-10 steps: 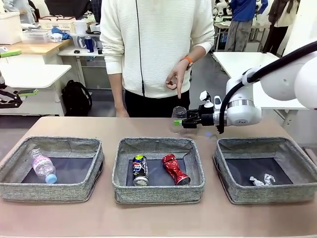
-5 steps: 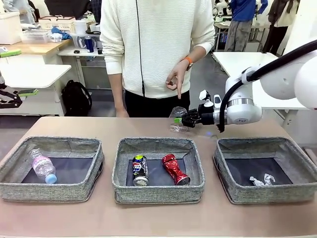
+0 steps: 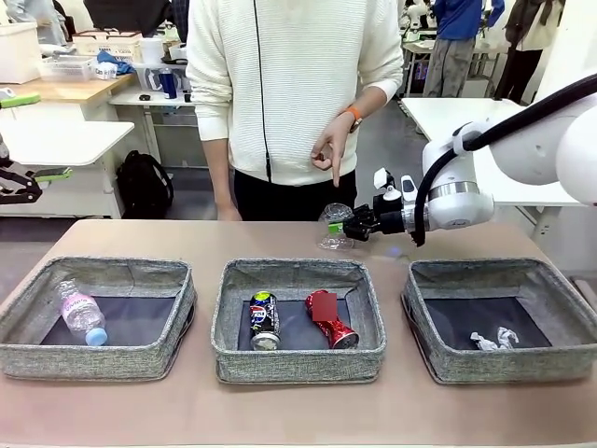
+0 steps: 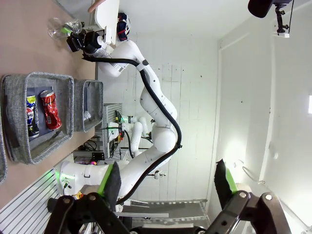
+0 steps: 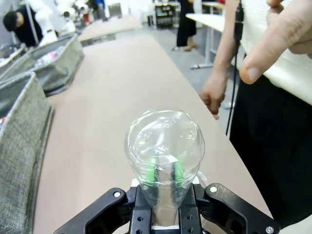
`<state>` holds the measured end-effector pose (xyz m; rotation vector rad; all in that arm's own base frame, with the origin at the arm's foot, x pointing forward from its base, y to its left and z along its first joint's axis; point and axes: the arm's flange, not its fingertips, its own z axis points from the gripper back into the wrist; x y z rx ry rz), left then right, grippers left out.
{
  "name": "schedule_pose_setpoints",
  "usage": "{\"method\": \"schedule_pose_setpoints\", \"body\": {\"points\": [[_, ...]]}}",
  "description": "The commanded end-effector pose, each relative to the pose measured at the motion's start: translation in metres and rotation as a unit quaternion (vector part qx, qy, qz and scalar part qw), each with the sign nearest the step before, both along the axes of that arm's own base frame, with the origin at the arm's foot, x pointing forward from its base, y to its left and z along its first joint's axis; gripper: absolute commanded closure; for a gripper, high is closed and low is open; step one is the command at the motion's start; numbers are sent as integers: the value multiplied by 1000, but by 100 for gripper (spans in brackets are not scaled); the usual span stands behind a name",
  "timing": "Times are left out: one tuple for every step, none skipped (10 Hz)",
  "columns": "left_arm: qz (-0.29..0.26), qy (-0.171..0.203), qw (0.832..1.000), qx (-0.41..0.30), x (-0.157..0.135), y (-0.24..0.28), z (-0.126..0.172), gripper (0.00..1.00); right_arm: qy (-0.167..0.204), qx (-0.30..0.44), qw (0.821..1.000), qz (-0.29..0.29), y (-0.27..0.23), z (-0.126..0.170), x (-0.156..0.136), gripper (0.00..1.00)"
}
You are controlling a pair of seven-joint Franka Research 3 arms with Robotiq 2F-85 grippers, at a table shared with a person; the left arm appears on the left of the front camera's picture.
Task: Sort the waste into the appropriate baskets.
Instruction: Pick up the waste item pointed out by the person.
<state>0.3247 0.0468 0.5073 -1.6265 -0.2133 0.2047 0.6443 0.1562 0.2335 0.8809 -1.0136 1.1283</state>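
Note:
My right gripper is shut on the clear plastic cup, which stands on the table behind the middle basket. The right wrist view shows the cup pinched between the green pads of this gripper. A dark can and a crushed red can lie in the middle basket. The bottle lies in the left basket, and white scraps lie in the right basket. My left gripper is open, holds nothing and faces a wall.
A person in a white sweater stands at the far edge, one hand pointing a finger down just above the cup. Bare tabletop runs in front of and behind the three baskets.
The right gripper has closed tighter on the cup. The cup went from upright to squeezed and tilted.

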Motion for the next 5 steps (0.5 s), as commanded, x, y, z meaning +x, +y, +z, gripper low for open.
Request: {"method": "schedule_pose_setpoints", "body": {"points": [[2,1,1000,-5,0,-1,4,0,58,-44,997,11,-11,9,-7,85],[2,1,1000,-5,0,-1,4,0,62,-65,996,-10,-33,47,-14,85],[2,1,1000,-5,0,-1,4,0,70,-86,994,-18,-67,106,-36,85],[2,1,1000,-5,0,-1,4,0,104,-155,981,-56,-93,148,-62,85],[2,1,1000,-5,0,-1,4,0,132,-203,968,-61,-110,183,-93,85]]}}
